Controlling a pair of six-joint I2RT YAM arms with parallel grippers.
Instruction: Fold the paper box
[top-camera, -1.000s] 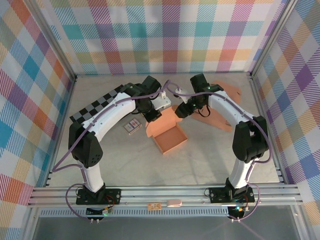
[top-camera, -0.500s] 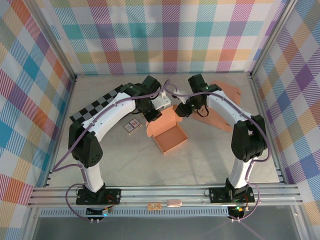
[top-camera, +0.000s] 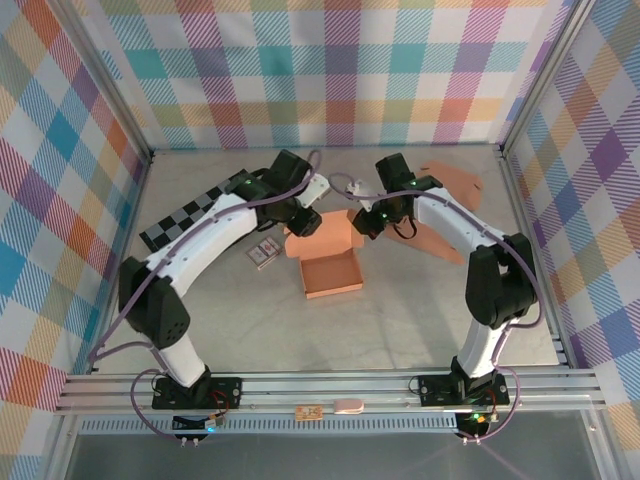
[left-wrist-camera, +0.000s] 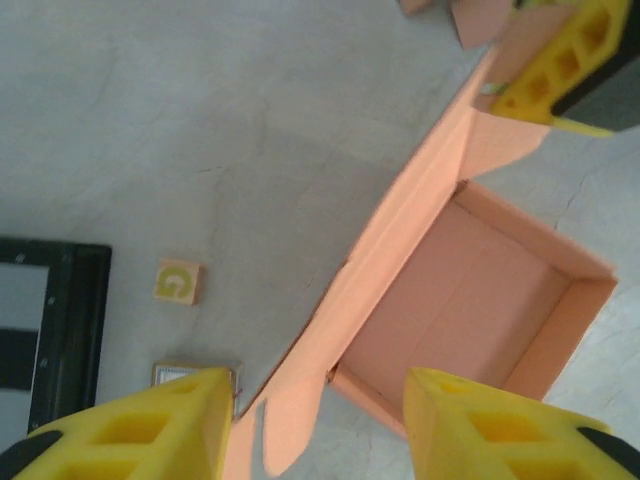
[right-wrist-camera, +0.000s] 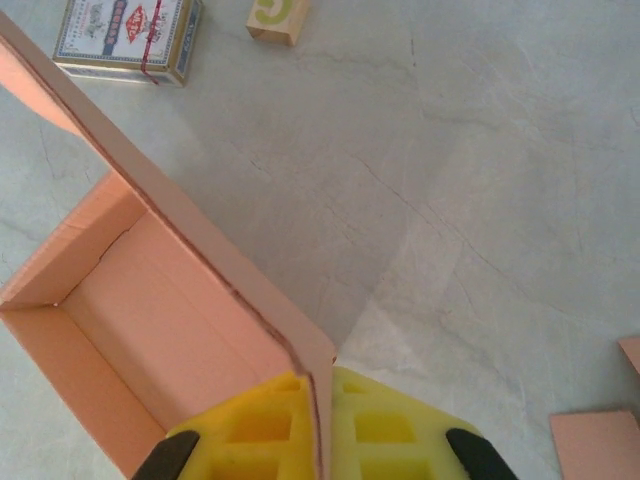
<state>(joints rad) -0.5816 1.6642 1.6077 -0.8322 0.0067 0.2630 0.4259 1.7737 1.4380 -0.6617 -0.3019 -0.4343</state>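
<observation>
The orange paper box (top-camera: 331, 275) lies open on the table, its lid flap (top-camera: 322, 241) standing up along the far side. My right gripper (top-camera: 367, 222) is shut on the right end of that flap; in the right wrist view the yellow fingers (right-wrist-camera: 258, 440) pinch the flap's edge (right-wrist-camera: 200, 245), with the tray (right-wrist-camera: 150, 330) to their left. My left gripper (top-camera: 300, 217) hangs over the flap's left end, open. In the left wrist view the fingers (left-wrist-camera: 130, 430) stand wide apart, and the flap's tip (left-wrist-camera: 290, 420) lies between them untouched, beside the tray (left-wrist-camera: 470, 300).
A card deck (top-camera: 264, 252) and a small lettered wood block (left-wrist-camera: 178, 282) lie left of the box. A checkerboard (top-camera: 190, 215) lies further left. Flat orange cardboard pieces (top-camera: 450, 185) sit at the back right. The cage walls ring the table.
My left gripper has opened and let go of the flap. My right gripper has shut on the flap's right end. The box has turned squarer to the table.
</observation>
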